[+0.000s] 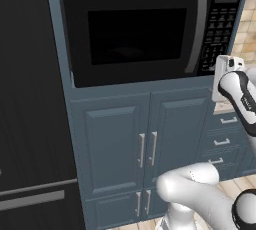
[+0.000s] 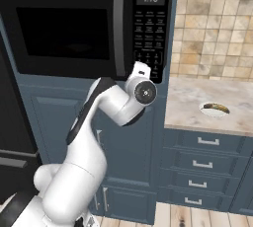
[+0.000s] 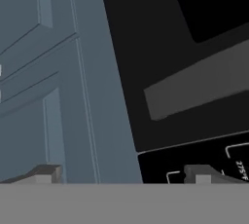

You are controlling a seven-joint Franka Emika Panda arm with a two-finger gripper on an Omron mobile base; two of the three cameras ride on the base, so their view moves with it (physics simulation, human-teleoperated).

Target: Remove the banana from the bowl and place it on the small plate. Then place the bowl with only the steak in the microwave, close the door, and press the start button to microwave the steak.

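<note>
The black microwave sits in blue-grey cabinetry. Its door is shut, and the long grey handle stands beside the keypad. My gripper is open, its tips wide apart. It points at the microwave's lower right corner, where the handle's end and a few keys show. My hand hovers in front of the keypad's bottom rows. The banana lies on the small plate on the counter. The bowl and steak are hidden.
A marble counter runs to the right of the microwave, with drawers under it and tiled wall behind. Cabinet doors stand shut below the microwave. A dark fridge front fills the left side.
</note>
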